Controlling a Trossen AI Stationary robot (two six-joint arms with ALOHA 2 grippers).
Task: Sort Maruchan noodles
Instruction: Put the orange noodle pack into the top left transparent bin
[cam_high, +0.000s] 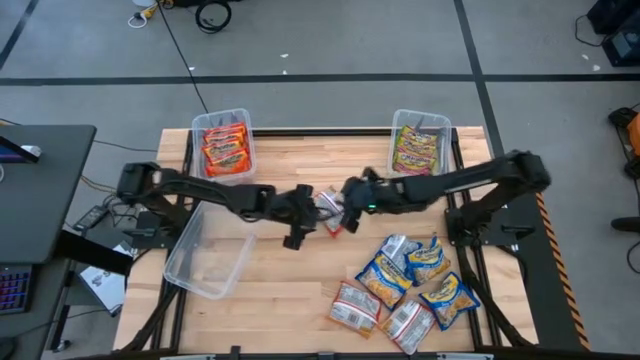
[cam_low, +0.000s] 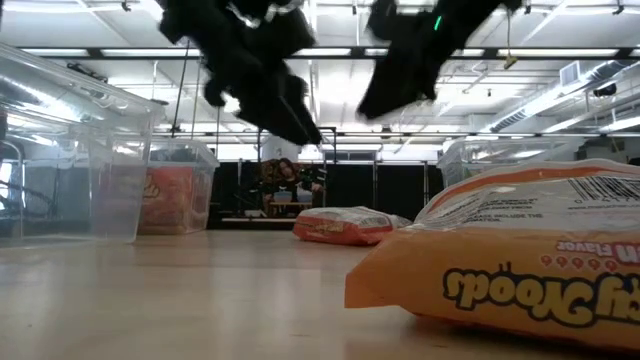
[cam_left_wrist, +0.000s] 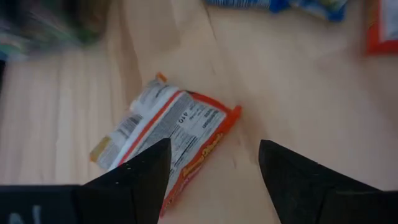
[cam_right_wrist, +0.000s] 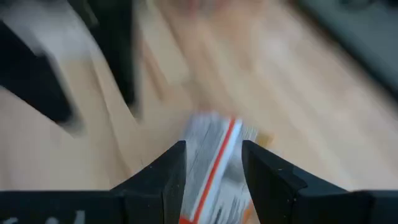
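One orange-and-white Maruchan noodle packet (cam_high: 330, 212) lies on the wooden table near its middle; it also shows in the low view (cam_low: 345, 225). My left gripper (cam_high: 303, 222) hangs just left of it, fingers part open, with the packet (cam_left_wrist: 168, 137) ahead on the table. My right gripper (cam_high: 347, 213) hovers just right of it and above it, open, and the packet (cam_right_wrist: 211, 162) shows blurred through the gap. In the low view both grippers, the left (cam_low: 300, 125) and the right (cam_low: 375, 105), are clear of the packet.
A clear bin (cam_high: 225, 145) with orange packets stands at the far left and another (cam_high: 418, 148) with pink-green packets at the far right. An empty clear bin (cam_high: 210, 255) sits near left. Several blue-yellow and orange-white packets (cam_high: 410, 285) lie near right.
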